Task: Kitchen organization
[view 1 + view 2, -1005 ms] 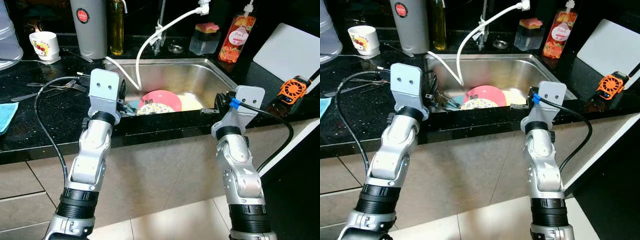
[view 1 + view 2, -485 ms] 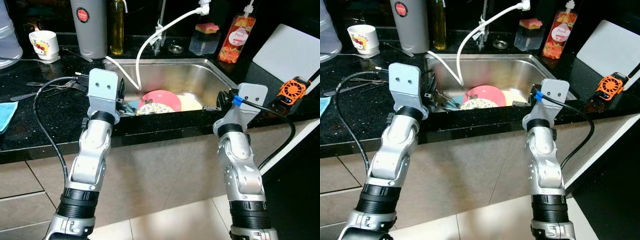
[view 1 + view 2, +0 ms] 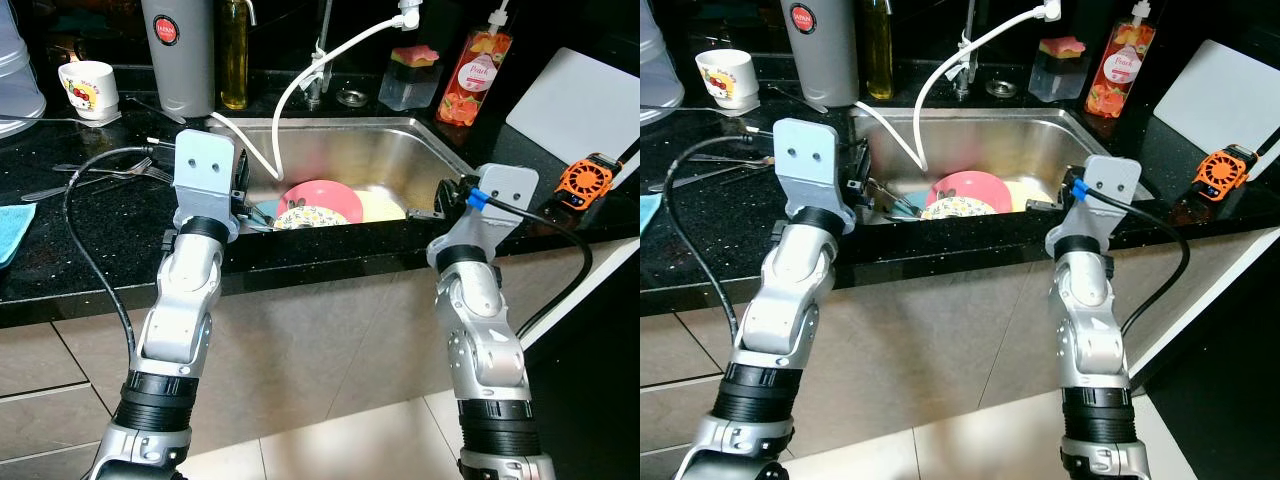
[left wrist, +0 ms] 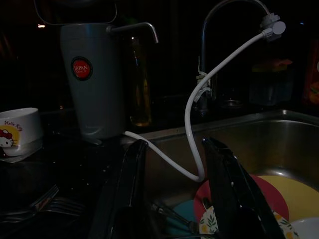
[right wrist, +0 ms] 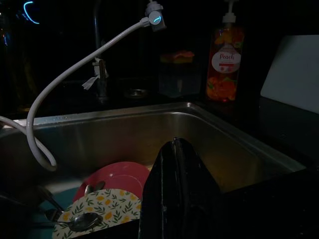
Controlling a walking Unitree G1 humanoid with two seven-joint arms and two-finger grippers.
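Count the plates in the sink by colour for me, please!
pink plate: 1
yellow plate: 1
leaf-patterned plate: 1
teal plate: 1, mostly hidden
Total: 4 plates that I can make out

four plates in one sink, one cup, two bottles.

Steel sink set into the black counter has a small pile of dishes at the near end. A pink plate leans up against the others, a white plate with a yellow and green leaf pattern lies in front of it with a spoon on top, and a pale yellow plate lies just beside them on the right.
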